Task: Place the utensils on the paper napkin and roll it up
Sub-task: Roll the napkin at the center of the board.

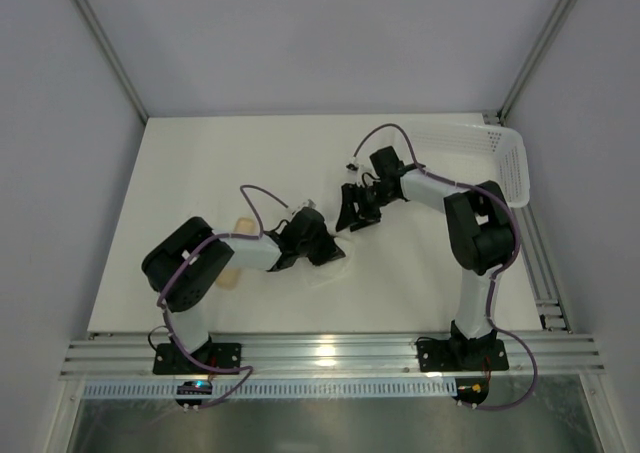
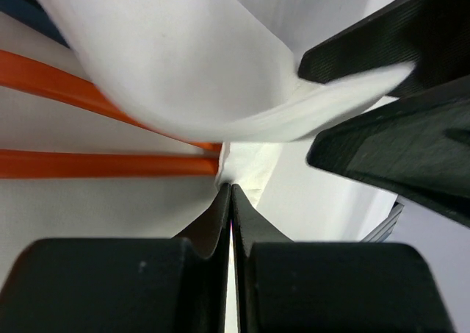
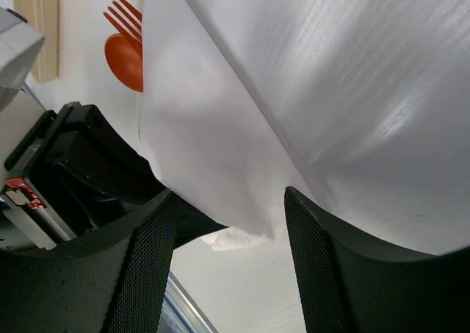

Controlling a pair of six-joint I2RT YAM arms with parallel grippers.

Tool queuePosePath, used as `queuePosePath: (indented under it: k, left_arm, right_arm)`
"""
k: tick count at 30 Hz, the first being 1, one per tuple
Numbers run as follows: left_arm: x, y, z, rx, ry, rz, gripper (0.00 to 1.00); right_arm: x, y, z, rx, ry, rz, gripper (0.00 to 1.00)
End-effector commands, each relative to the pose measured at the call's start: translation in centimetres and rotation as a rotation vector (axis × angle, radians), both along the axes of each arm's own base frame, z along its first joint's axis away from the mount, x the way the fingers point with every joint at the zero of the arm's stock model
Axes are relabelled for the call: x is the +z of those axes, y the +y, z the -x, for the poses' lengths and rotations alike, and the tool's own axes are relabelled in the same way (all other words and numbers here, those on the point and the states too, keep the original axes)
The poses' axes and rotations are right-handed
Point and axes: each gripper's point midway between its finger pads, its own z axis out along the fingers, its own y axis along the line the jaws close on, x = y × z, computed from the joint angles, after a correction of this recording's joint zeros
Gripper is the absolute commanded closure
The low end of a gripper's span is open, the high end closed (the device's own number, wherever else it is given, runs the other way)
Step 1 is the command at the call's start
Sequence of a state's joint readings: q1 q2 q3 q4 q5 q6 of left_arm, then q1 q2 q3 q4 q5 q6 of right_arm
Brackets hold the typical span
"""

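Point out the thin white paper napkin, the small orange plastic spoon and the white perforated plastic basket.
paper napkin [image 3: 294, 90]: right wrist view, draped sheet's middle.
orange spoon [image 3: 122, 62]: right wrist view, round bowl.
perforated basket [image 1: 468, 139]: top external view, far wall.

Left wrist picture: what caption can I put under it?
Left gripper pinches the paper napkin, curled over two orange utensil handles.
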State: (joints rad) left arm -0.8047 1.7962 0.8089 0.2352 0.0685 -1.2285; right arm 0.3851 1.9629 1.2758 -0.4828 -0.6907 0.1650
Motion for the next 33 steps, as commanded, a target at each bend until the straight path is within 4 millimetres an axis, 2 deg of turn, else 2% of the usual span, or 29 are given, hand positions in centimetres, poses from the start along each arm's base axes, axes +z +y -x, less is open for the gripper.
queuePosePath:
  k: [1, 7, 11, 14, 17, 19, 20, 22, 25, 28, 33]
  left_arm:
    - [-1.8, 1.0, 0.6, 0.014, 0.028, -0.057, 1.00]
    - [-1.6, 1.0, 0.6, 0.014, 0.026, -0.055, 1.00]
    - [-1.6, 1.0, 0.7, 0.011, 0.027, -0.057, 1.00]
    - [-1.7, 1.0, 0.7, 0.011, 0.028, -0.058, 1.00]
    - [-1.5, 0.9, 0.6, 0.015, 0.024, -0.055, 1.00]
    - [-1.2, 0.9, 0.4, 0.017, 0.019, -0.053, 1.00]
    - [-1.3, 0.9, 0.5, 0.016, 0.020, -0.056, 1.00]
    - [-1.2, 1.0, 0.5, 0.018, 0.019, -0.058, 1.00]
    - [-1.1, 1.1, 0.5, 0.018, 0.019, -0.058, 1.00]
    - [-1.1, 1.0, 0.5, 0.017, 0.019, -0.060, 1.00]
    - [-1.0, 1.0, 0.4, 0.016, 0.020, -0.065, 1.00]
  right_arm:
    - [3.5, 0.4, -2.2, -0.024, -0.094, -0.015, 0.37]
    - [5.0, 0.2, -4.4, -0.050, -0.119, -0.015, 0.37]
    - [6.7, -0.2, -7.0, -0.091, -0.146, -0.029, 0.39]
    - [6.8, -0.5, -8.7, -0.107, -0.142, -0.014, 0.45]
    - [5.8, -0.8, -9.7, -0.112, -0.138, 0.039, 0.51]
    - [5.2, -1.2, -10.0, -0.106, -0.144, 0.081, 0.54]
    - [4.3, -1.4, -10.0, -0.105, -0.132, 0.097, 0.55]
    - [3.3, -1.4, -9.9, -0.096, -0.128, 0.116, 0.64]
    - [2.0, -0.6, -9.2, -0.061, -0.110, 0.134, 0.89]
    - [1.2, 0.5, -8.2, -0.032, -0.101, 0.136, 0.89]
    - [1.2, 2.0, -7.1, -0.012, -0.080, 0.075, 0.94]
